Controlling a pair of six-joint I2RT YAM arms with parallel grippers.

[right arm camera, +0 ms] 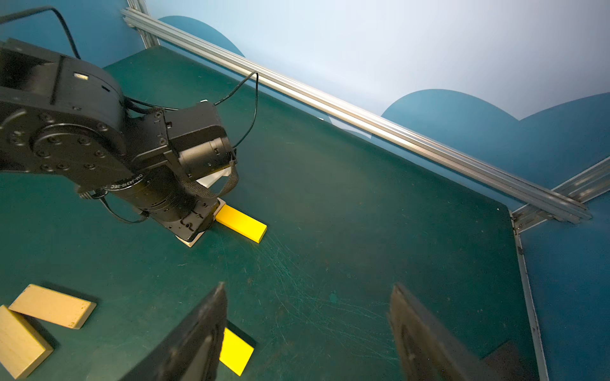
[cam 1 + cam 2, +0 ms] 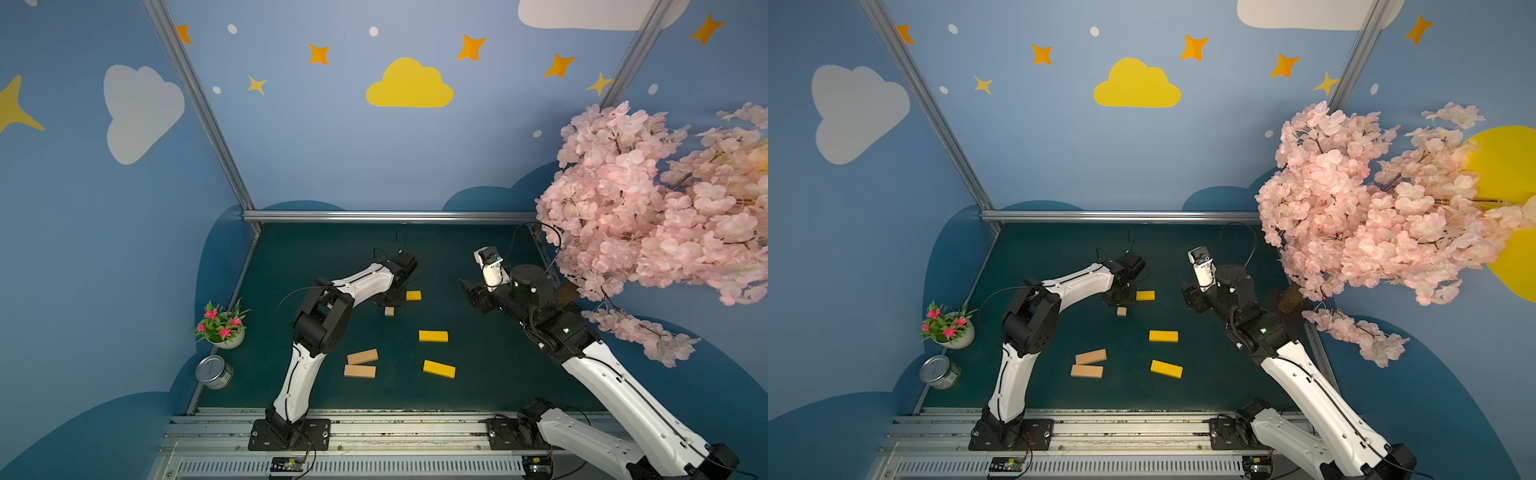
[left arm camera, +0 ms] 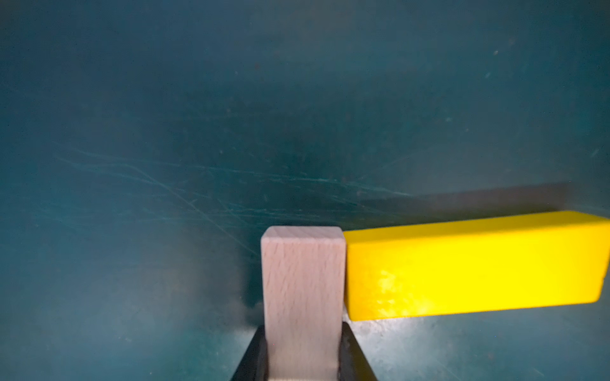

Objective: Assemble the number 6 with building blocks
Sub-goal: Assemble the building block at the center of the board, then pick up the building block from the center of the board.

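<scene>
Left tool is clamped tight on the sides of a tan bar, a plain rectangular block of pale wood with visible grain and slightly softened edges. One long side of this bar, near its free end, sits against the short end of a yellow bar, which is glossy, painted and equally rectangular. The two make a right-angled corner at the far middle of the desk. Right tool hangs above the desk to the right of that corner, its flat black fingers spread wide with nothing between them. Four further blocks lie flat and loose nearer the arm bases. A second tan bar and a third tan bar lie just beside each other left of centre, nearly meeting at one end. A second yellow bar and a third yellow bar lie right of centre, apart from each other. The desk surface is a dark green matte mat, marked with many fine pale scratches in the wrist views. Aluminium rails border it. The walls are blue, printed with white and yellow clouds and orange stars. A potted plant with pink flowers and a metal tin stand at the left edge. An artificial tree in pink blossom overhangs the right rear corner.
</scene>
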